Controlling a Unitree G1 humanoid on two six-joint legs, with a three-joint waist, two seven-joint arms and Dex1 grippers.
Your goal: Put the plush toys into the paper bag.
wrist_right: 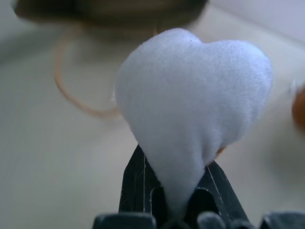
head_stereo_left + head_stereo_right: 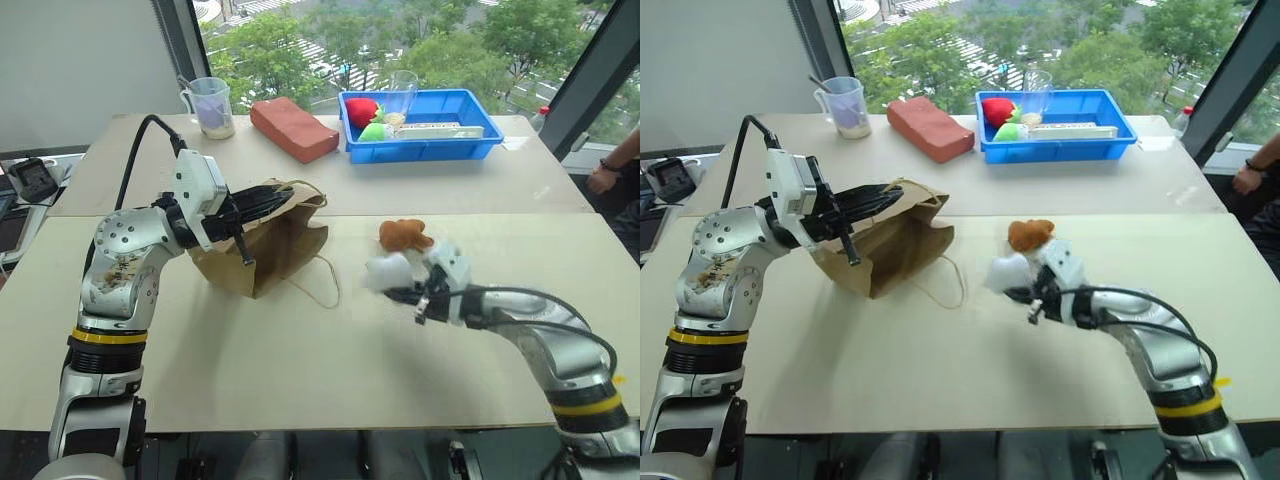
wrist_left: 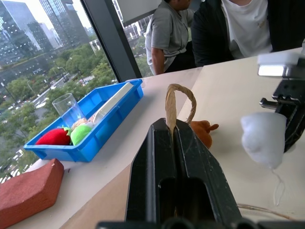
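Note:
The brown paper bag [image 2: 265, 245] lies tipped on the table, its mouth towards the middle. My left gripper [image 2: 283, 198] is shut on one of its twisted paper handles [image 3: 178, 98] and holds that edge up. The other handle [image 2: 325, 285] trails loose on the table. My right gripper [image 1: 174, 164] is shut on the fluffy white plush toy [image 2: 388, 270], a little to the right of the bag's mouth and just above the tabletop. The reddish-brown plush toy [image 2: 404, 235] lies on the table right behind it.
At the back stand a blue tray [image 2: 470, 140] with red and green round items and a clear cup, a reddish-brown block [image 2: 293, 128] and a plastic jug [image 2: 212, 107]. A person's hand [image 2: 605, 175] rests at the right edge; people [image 3: 228, 28] sit beyond the table.

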